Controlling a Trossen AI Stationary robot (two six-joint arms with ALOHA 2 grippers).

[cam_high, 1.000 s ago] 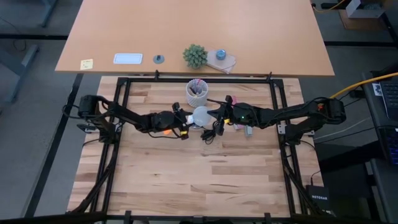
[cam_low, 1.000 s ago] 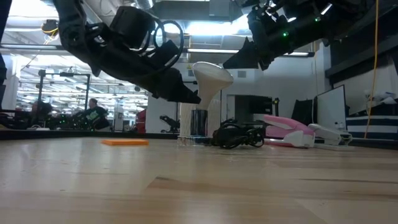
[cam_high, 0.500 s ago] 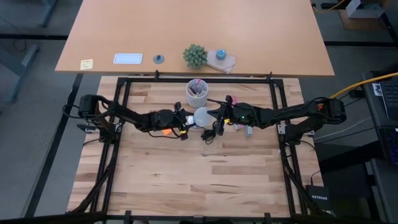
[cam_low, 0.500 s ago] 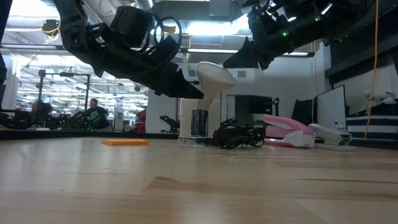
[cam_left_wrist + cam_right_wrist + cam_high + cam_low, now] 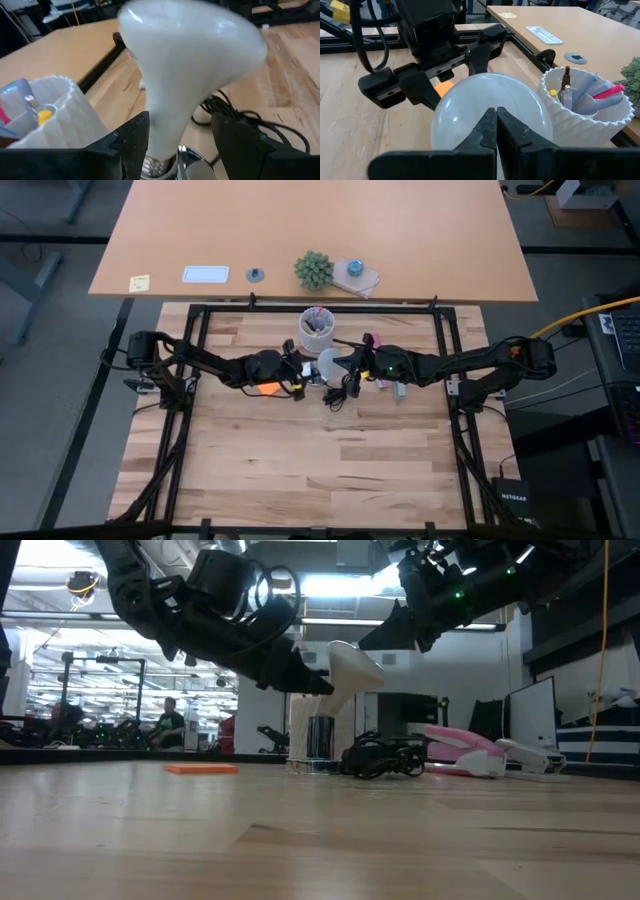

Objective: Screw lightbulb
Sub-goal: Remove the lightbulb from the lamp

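The white lightbulb stands in a silvery fitting on the middle of the table, tilted, its rounded wide end leaning toward the table's right. My left gripper is part open around it from the table's left. My right gripper is shut and hangs level, close in front of the bulb's rounded end. The silvery fitting with a black cord stands on the table below. The bulb's grey threaded base shows between my left fingers. My left gripper has its two fingers apart around the bulb's narrow neck, just above the threaded base. The fingers come almost level from the table's left, slanting a little down. The bulb rests in the fitting on the table and is tilted. My right gripper: I cannot tell whether its shut fingertips touch the rounded end.
A white ribbed cup of pens stands just beyond the grippers, toward the far edge. A flat orange piece lies under my left arm. A pink stapler lies to the right of the cord. The near half of the table is bare wood.
My left gripper has turned and risen slightly, shifting a little toward the table's right. The bulb between its fingers has tipped from upright to tilted, its wide end swinging toward my right gripper.
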